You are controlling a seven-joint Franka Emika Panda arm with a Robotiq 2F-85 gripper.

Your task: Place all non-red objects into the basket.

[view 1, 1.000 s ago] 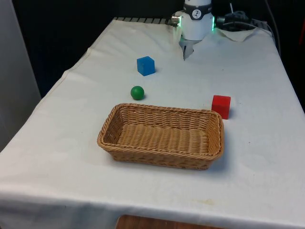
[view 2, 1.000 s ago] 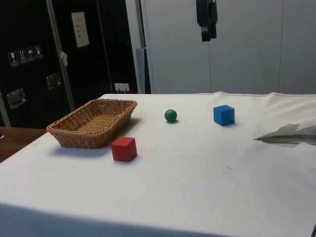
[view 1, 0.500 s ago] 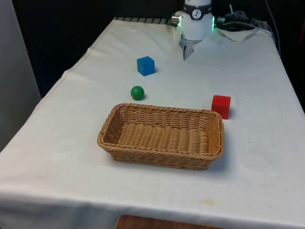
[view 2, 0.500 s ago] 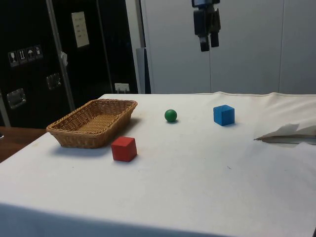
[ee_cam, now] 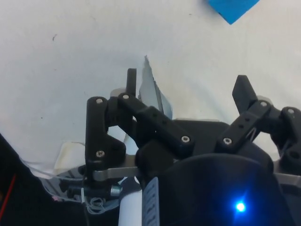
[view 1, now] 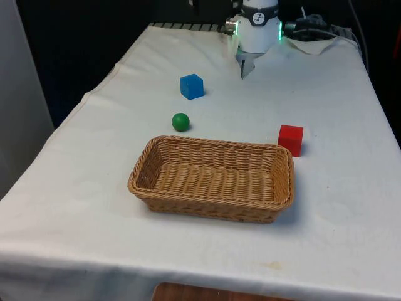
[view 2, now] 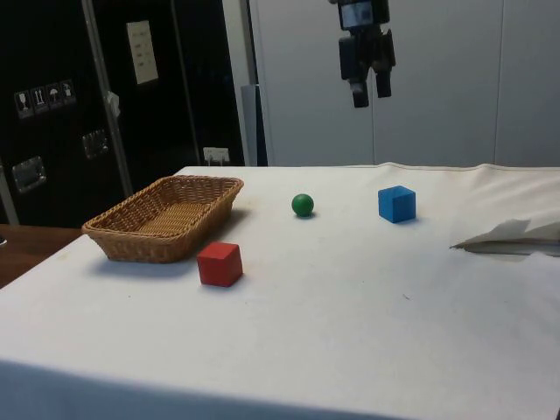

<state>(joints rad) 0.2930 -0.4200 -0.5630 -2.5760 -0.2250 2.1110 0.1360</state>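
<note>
Basket (view 1: 212,179) sits at centre frame in the front view, holding nothing. Green ball (view 1: 180,121) and blue cube (view 1: 192,86) lie on the table (view 1: 326,213) toward the upper left, red cube (view 1: 291,139) just right of the basket. The hand (view 2: 367,87) hangs high above the blue cube (fingers parted, gripping nothing).

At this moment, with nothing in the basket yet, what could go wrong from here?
1. The ball is round and sits bare on the cloth; a slightly off-centre pinch could send it rolling away from the basket.
2. The red cube lies close beside the basket's corner; a careless drop or sweep there could knock it, or it could be picked by mistake.
3. The tool hangs open high above the table, so the descent to the blue cube must be well aligned.
</note>
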